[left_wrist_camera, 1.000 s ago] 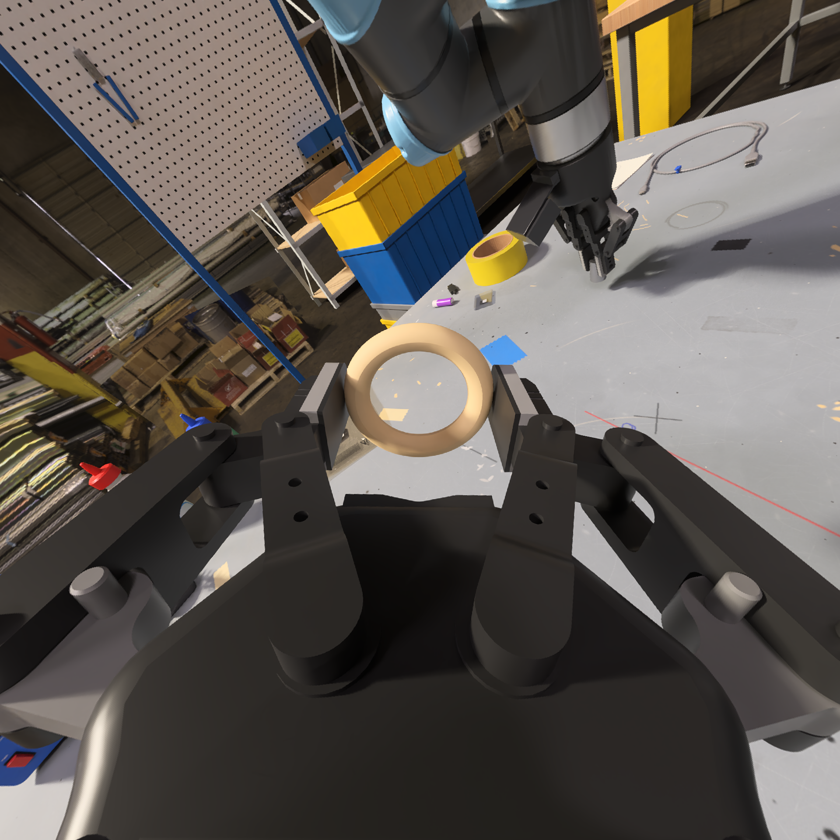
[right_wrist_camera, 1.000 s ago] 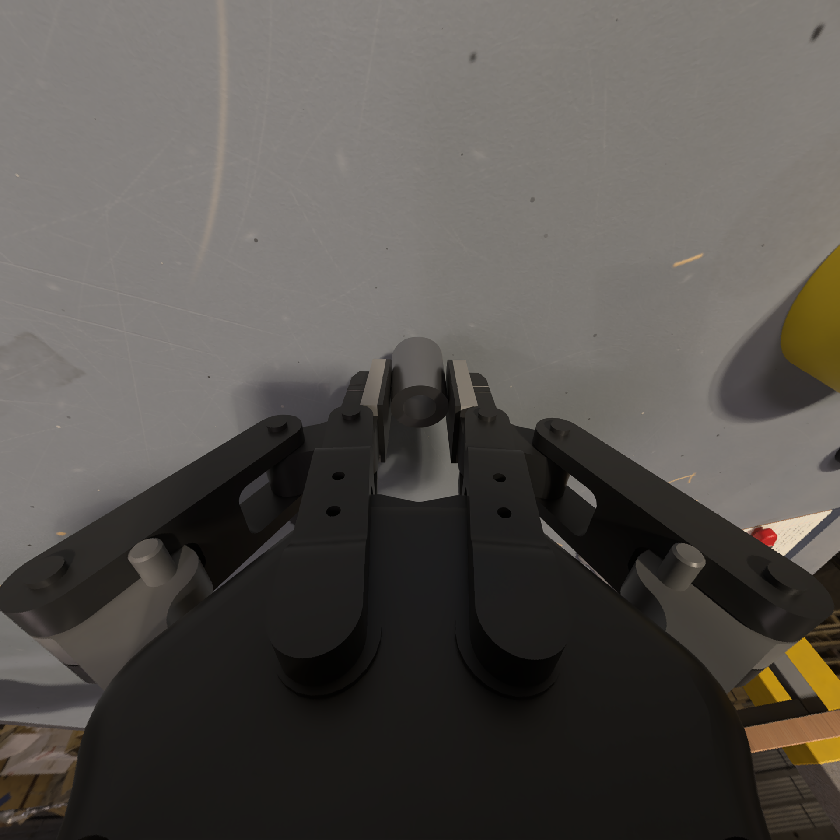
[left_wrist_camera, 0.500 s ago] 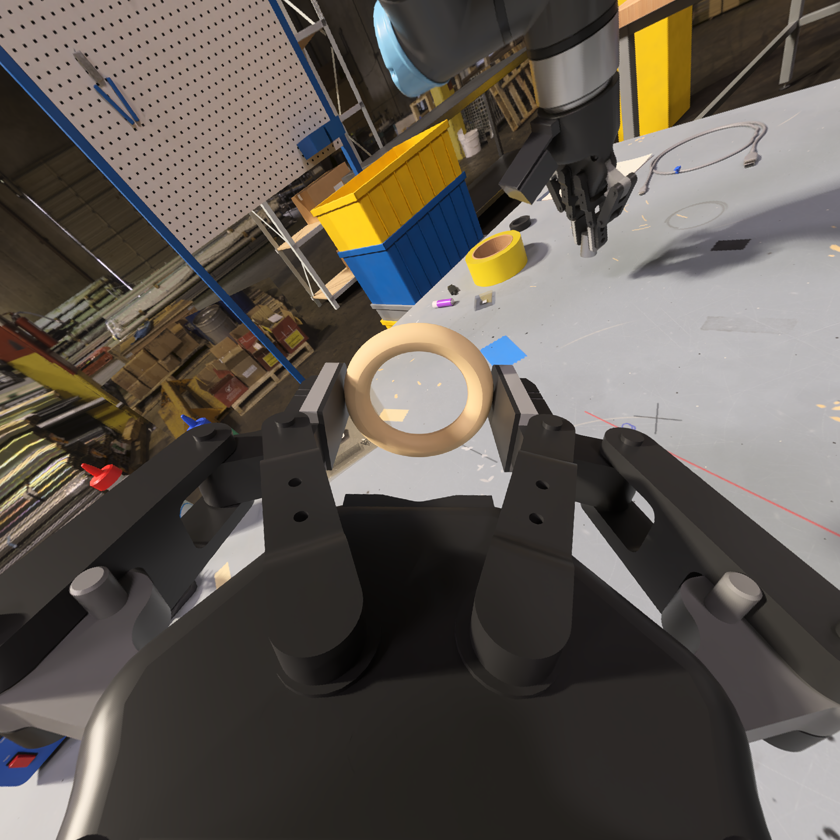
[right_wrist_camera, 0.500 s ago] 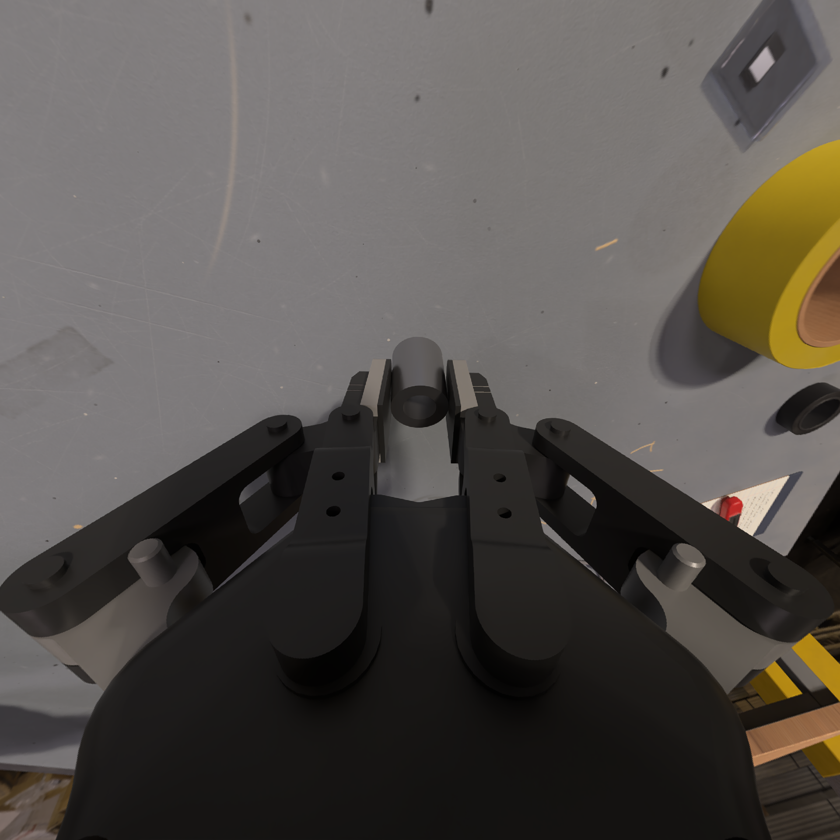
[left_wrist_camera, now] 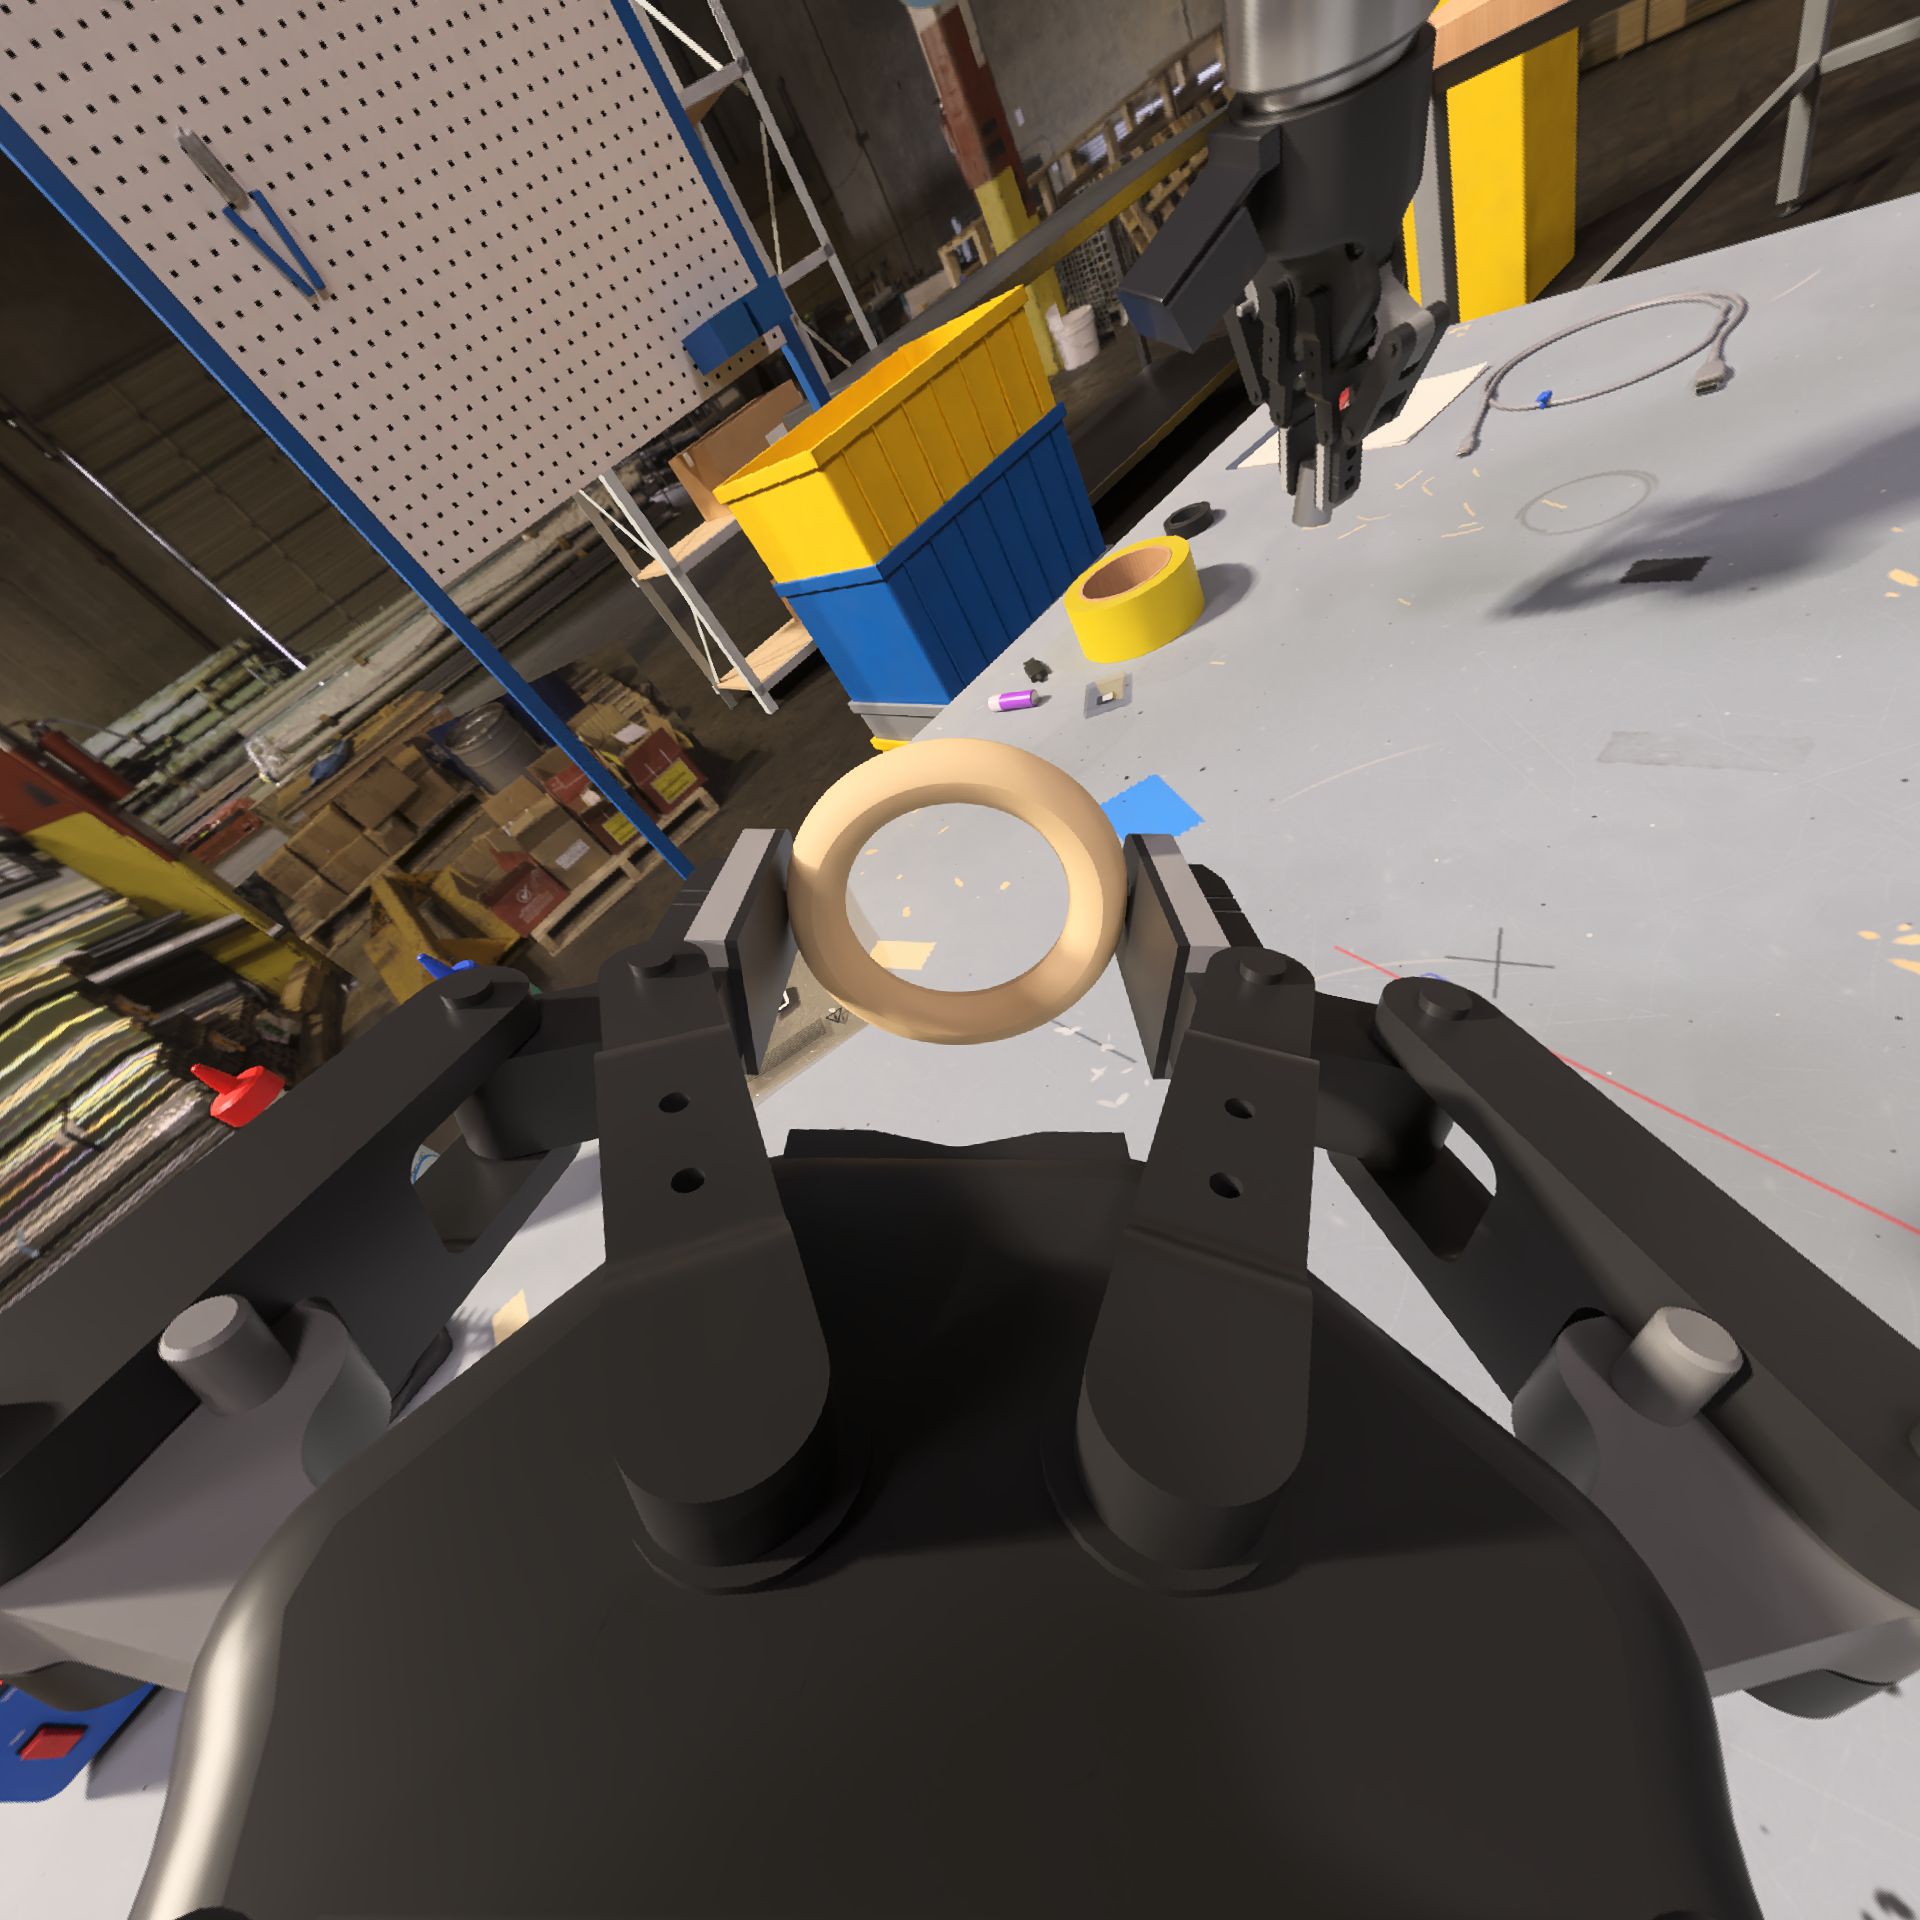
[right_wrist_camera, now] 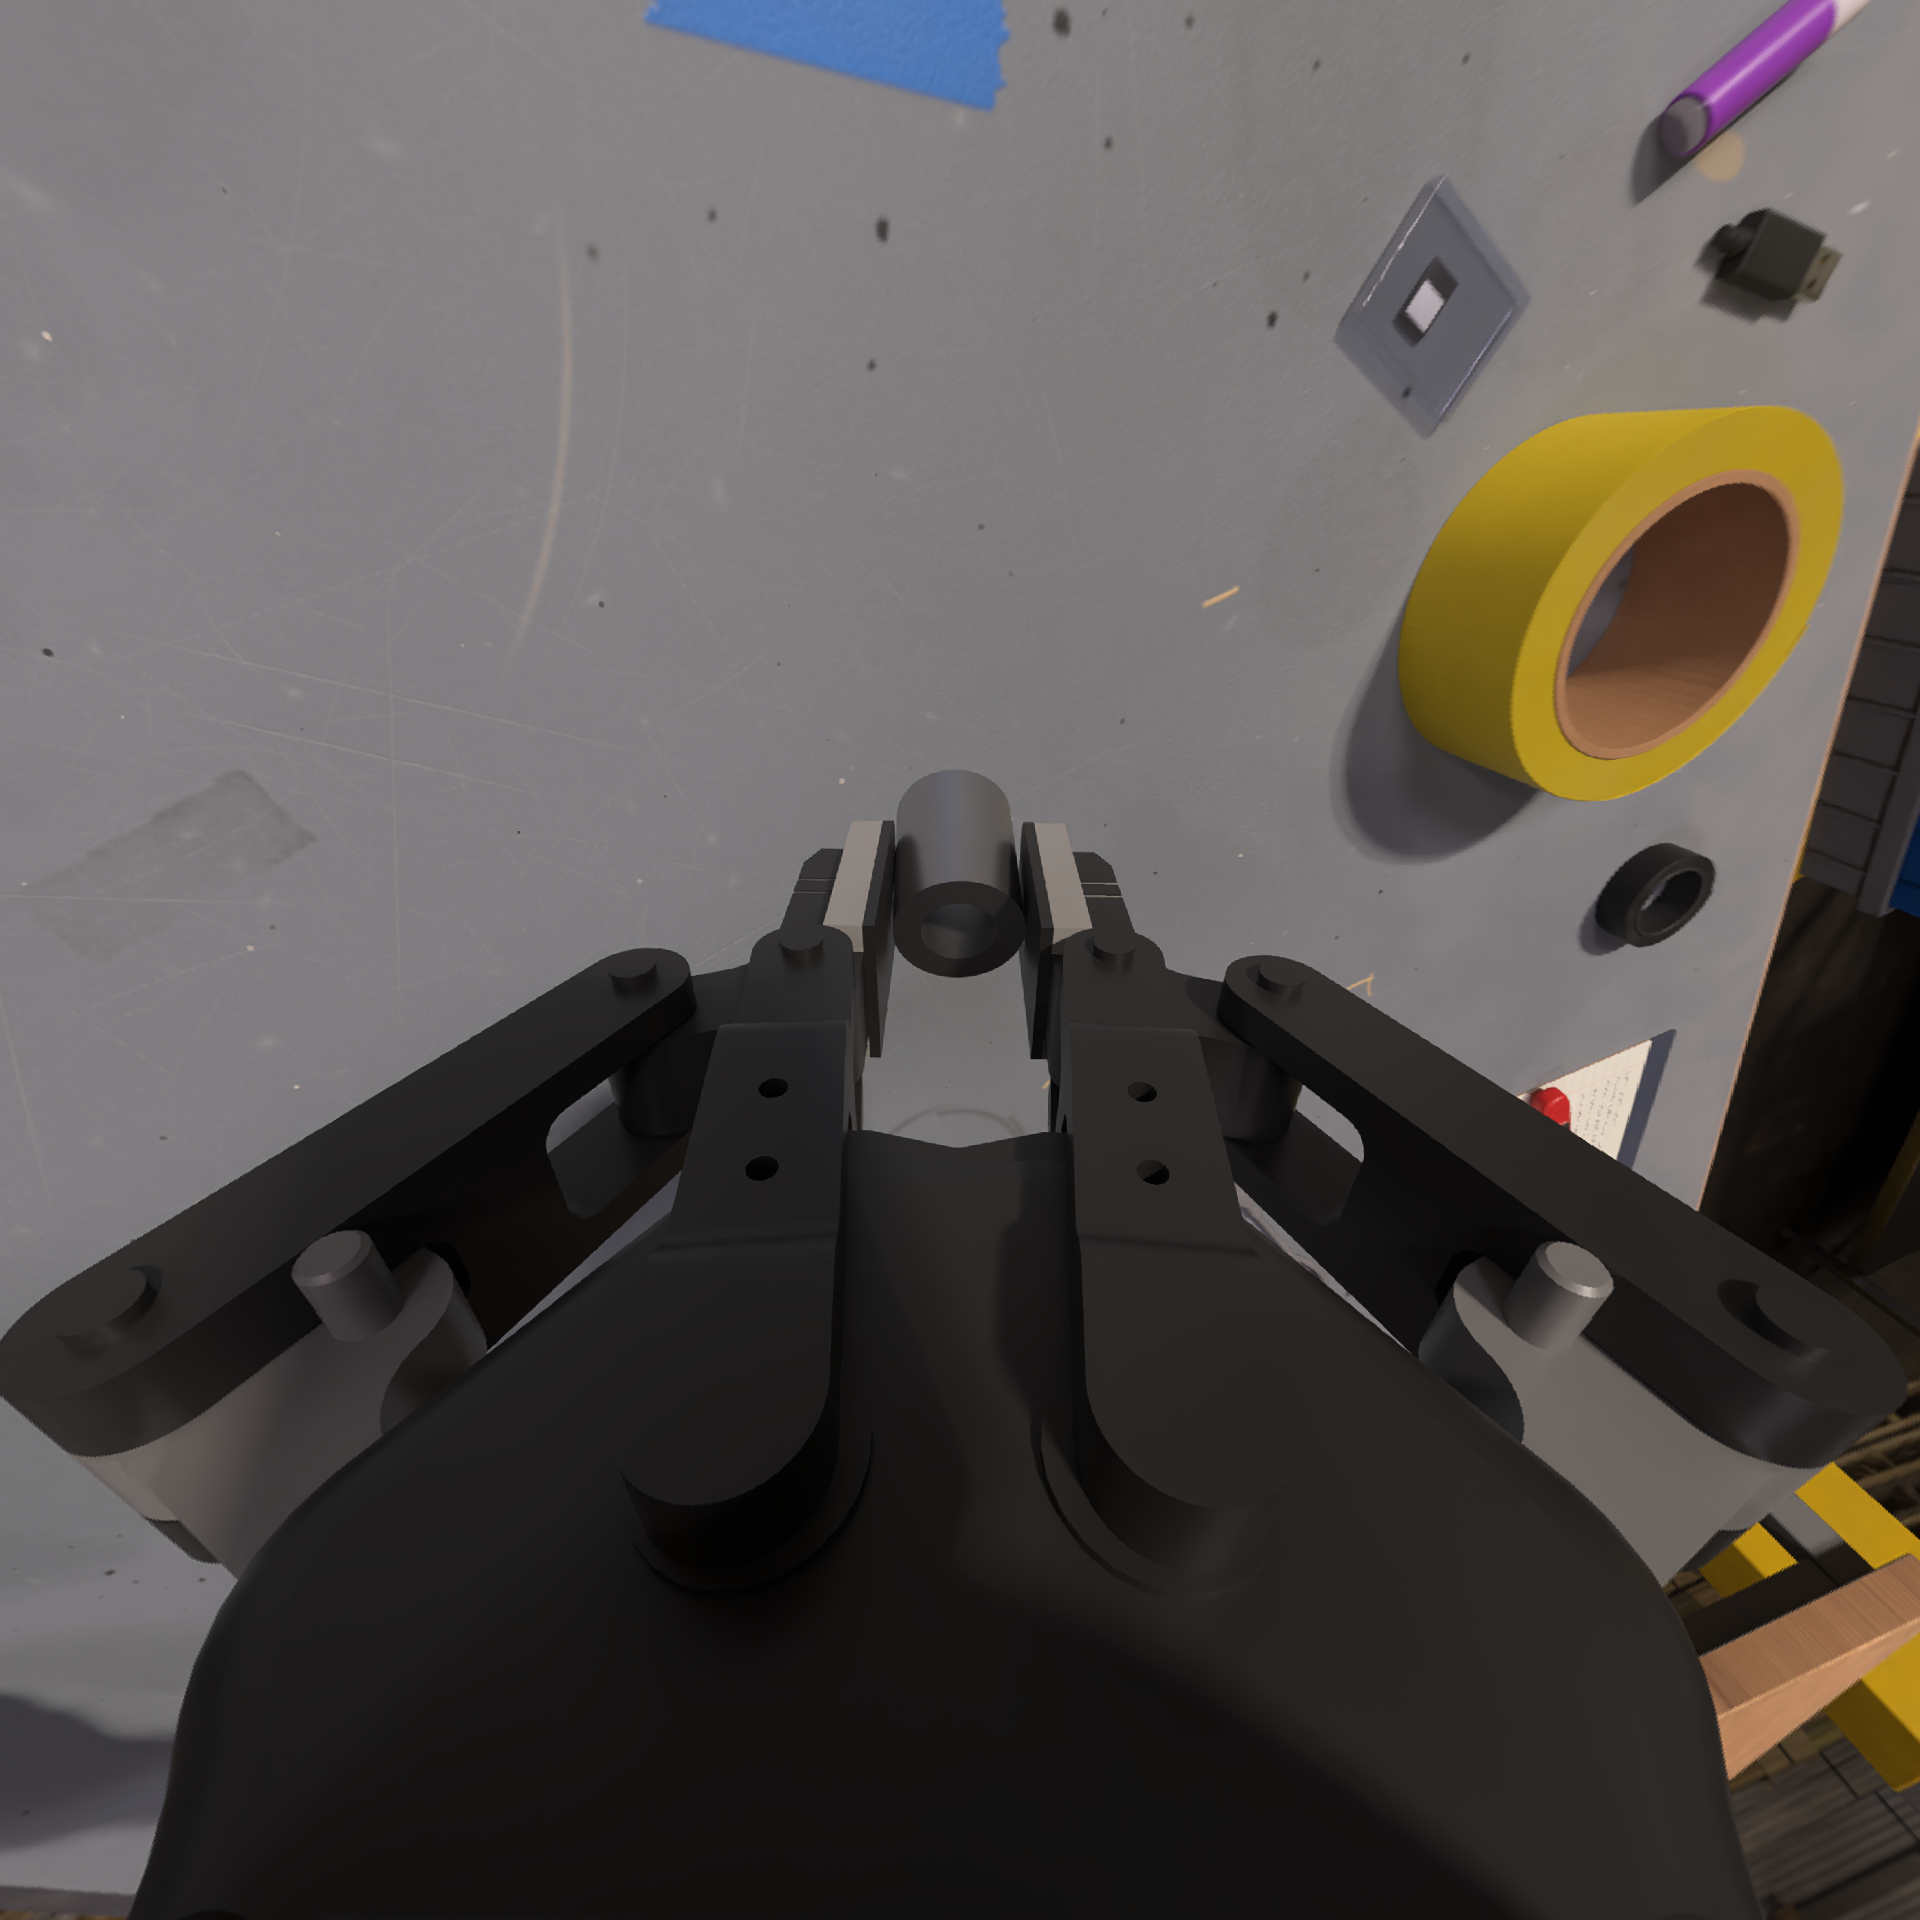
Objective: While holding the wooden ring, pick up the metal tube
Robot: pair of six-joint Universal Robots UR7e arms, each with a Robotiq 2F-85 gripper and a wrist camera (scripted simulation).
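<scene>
My left gripper (left_wrist_camera: 956, 914) is shut on the pale wooden ring (left_wrist_camera: 1081, 883), holding it by its outer rim above the grey table (left_wrist_camera: 1558, 831). My right gripper (right_wrist_camera: 956, 883) is shut on the short grey metal tube (right_wrist_camera: 956, 831), which points along the fingers with its open end toward the camera, well above the table (right_wrist_camera: 520, 520). In the left wrist view the right gripper (left_wrist_camera: 1322, 488) hangs fingers-down high over the far side of the table, the tube's end (left_wrist_camera: 1311, 511) showing between its fingertips.
A yellow tape roll (right_wrist_camera: 1538, 623) (left_wrist_camera: 1132, 603), a small black ring (right_wrist_camera: 1657, 894), a grey square plate (right_wrist_camera: 1429, 307), a purple marker (right_wrist_camera: 1745, 78) and blue tape (right_wrist_camera: 831, 42) lie on the table. A grey cable (left_wrist_camera: 1621, 353) and yellow-and-blue crates (left_wrist_camera: 914, 520) lie beyond.
My right gripper has risen away from the table with the tube, so more of the table and the tape roll show. My left gripper and the ring have not moved.
</scene>
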